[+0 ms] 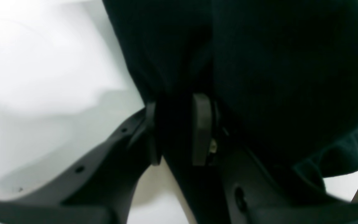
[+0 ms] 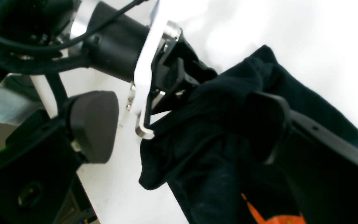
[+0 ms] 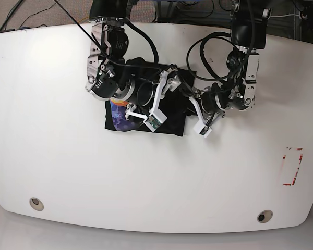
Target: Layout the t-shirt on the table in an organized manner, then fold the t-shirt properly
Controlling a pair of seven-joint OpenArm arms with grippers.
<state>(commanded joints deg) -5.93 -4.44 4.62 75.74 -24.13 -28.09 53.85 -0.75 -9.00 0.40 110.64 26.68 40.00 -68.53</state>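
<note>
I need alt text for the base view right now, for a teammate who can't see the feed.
Overhead view: both arms bend over a bunched black t-shirt near the far middle of a glossy white table, the right gripper and left gripper both down in the cloth. A colourful print shows at the shirt's left edge; a red tape rectangle lies far right.

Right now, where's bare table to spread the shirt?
Bare: the table's wide front band between the two grommet holes and its far left side. Crowded: back centre, where the t-shirt, left gripper and right gripper bunch together.
</note>
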